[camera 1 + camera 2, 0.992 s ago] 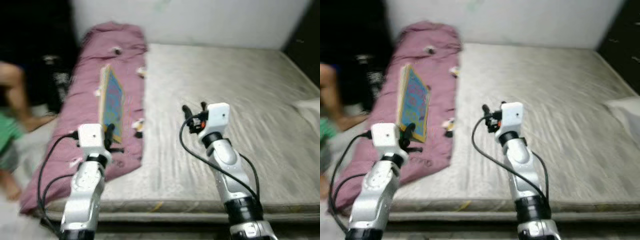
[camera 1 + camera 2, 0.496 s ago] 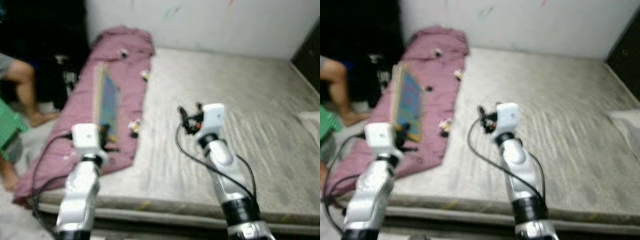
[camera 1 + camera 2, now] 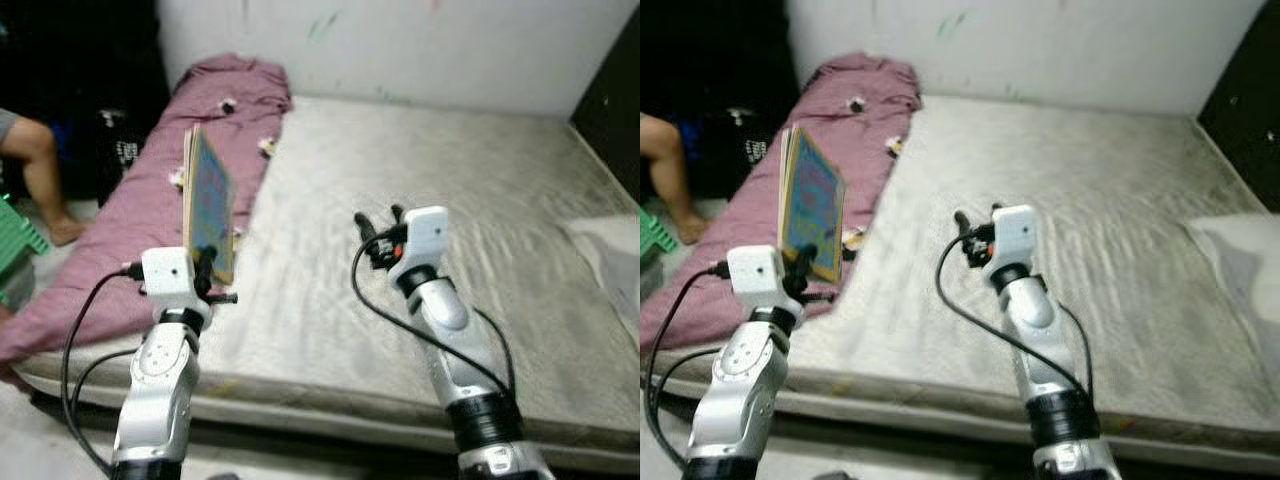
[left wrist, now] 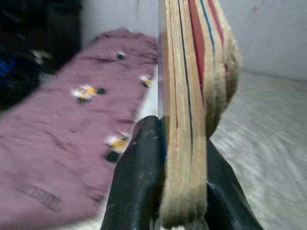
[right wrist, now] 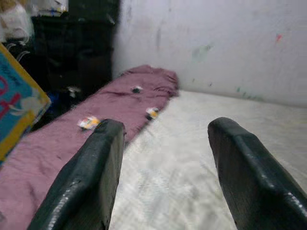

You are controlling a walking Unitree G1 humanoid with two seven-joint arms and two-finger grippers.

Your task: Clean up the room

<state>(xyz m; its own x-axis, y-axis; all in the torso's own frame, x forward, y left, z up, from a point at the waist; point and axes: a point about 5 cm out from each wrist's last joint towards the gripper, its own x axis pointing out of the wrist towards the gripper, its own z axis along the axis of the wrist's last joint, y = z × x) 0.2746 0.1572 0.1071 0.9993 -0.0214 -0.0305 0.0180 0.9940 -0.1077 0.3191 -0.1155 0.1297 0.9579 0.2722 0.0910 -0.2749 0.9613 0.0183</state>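
Gripping a stack of thin colourful picture books [image 3: 207, 203] by its lower edge, the left tool [image 4: 165, 182] holds it upright above the grey mattress [image 3: 430, 180], beside the mauve blanket [image 3: 845, 125]. The right tool [image 5: 163, 167] hovers over the mattress, fingers spread, empty.

Wide bare grey mattress [image 3: 450, 180] ahead and right blocks the way. Crumpled maroon blanket with small printed patches [image 3: 150, 190] covers its left strip. Thick colourful board book [image 3: 207, 205] stands upright near left. Person's bare leg [image 3: 35, 165] far left; white wall [image 3: 420, 40] blocks far side.
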